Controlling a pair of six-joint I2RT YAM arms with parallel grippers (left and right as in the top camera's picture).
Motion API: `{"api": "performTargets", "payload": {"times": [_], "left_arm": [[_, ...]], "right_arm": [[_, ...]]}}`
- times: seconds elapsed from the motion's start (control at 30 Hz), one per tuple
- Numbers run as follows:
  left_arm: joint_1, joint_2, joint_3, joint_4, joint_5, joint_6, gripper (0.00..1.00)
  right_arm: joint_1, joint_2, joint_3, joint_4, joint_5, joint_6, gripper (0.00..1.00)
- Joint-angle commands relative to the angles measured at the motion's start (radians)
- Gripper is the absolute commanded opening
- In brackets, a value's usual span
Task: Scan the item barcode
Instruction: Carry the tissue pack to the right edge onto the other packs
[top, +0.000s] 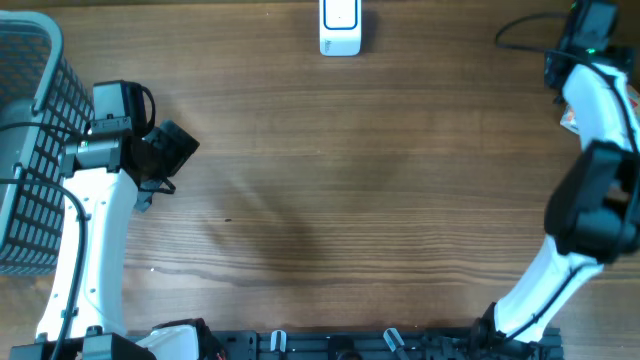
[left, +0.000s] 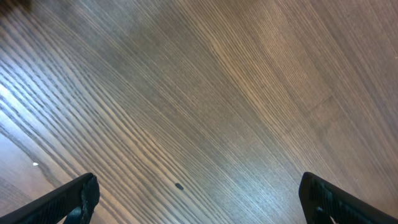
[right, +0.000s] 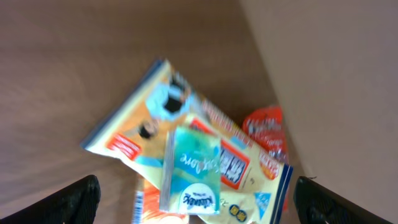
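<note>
The right fingers (right: 74, 199) stand wide apart and hold nothing, above a small heap at the right edge of the worktop (top: 330, 180). There a teal packet (right: 193, 171) lies on a yellow bag (right: 143, 118), with a red pouch (right: 267, 127) beside them. The left fingers (left: 71, 199) are spread wide and empty over the wood, near the basket (top: 30, 150). The scanner (top: 340, 27) stands at the far edge, well apart from the heap.

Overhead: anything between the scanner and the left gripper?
Nothing. Between the scanner and the left gripper the table is bare, as the overhead view shows; the left wrist view shows only wood too.
</note>
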Motion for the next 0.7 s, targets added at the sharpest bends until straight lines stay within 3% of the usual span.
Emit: {"api": "performTargets", "payload": {"times": [0.0, 0.27, 0.43, 0.67], "left_arm": [[0.001, 0.006, 0.013, -0.014, -0.013, 0.012, 1.00], [0.001, 0.006, 0.013, -0.034, -0.013, 0.012, 1.00], [0.001, 0.006, 0.013, -0.062, -0.013, 0.012, 1.00], [0.001, 0.006, 0.013, -0.064, -0.013, 0.012, 1.00]], "right_arm": [[-0.013, -0.156, 0.003, -0.043, -0.299, 0.134, 1.00], [-0.005, -0.408, 0.003, -0.170, -1.027, 0.418, 1.00], [-0.005, -0.578, 0.003, -0.378, -1.067, 0.542, 1.00], [-0.005, -0.718, 0.002, -0.832, -1.056, 0.487, 1.00]]}}
